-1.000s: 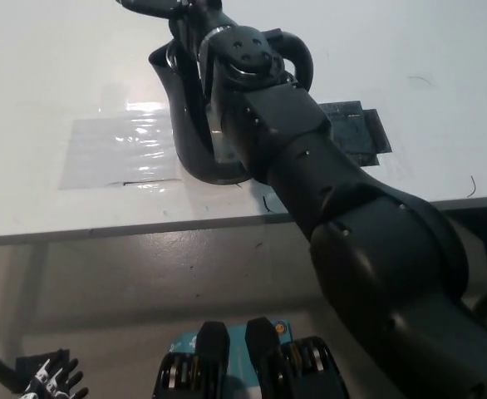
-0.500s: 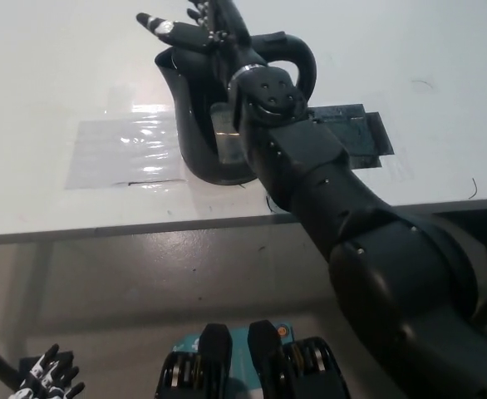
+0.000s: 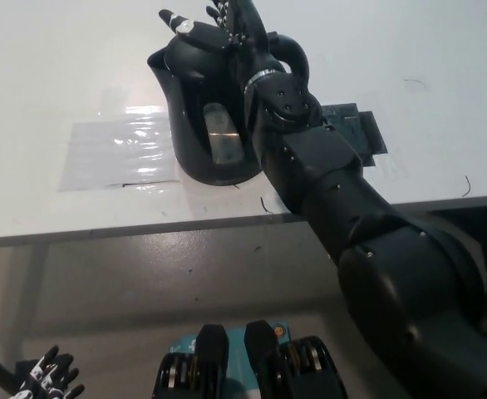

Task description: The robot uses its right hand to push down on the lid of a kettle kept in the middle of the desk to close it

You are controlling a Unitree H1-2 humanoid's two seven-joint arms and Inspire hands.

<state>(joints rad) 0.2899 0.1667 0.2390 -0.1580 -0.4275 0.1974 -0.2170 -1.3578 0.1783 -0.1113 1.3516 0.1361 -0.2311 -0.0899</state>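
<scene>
Kettle: the black kettle [image 3: 202, 125] stands upright in the middle of the white desk [image 3: 52, 75], on a clear taped sheet [image 3: 110, 154].
Lid: the lid [image 3: 192, 56] now looks down on the rim; half a second ago the mouth still gaped under my palm.
Right hand: my right hand [image 3: 223, 29] lies flat over the lid, fingers spread, gripping nothing. A second ago it was almost out of the top of the picture; since then it has come back and down onto the kettle.
Meaning: I judge the push mostly done. Whether the lid has latched I cannot tell, since my own hand and wrist hide the hinge side.
Handle: the handle [image 3: 292, 58] loops behind my wrist.
Left hand: my left hand [image 3: 46, 381] rests low at the lower left, below the desk, fingers apart and empty.
Dark pad: a dark pad [image 3: 356, 133] lies just beside the kettle, partly under my arm.
Writing: none that I can read on kettle, sheet or pad.
</scene>
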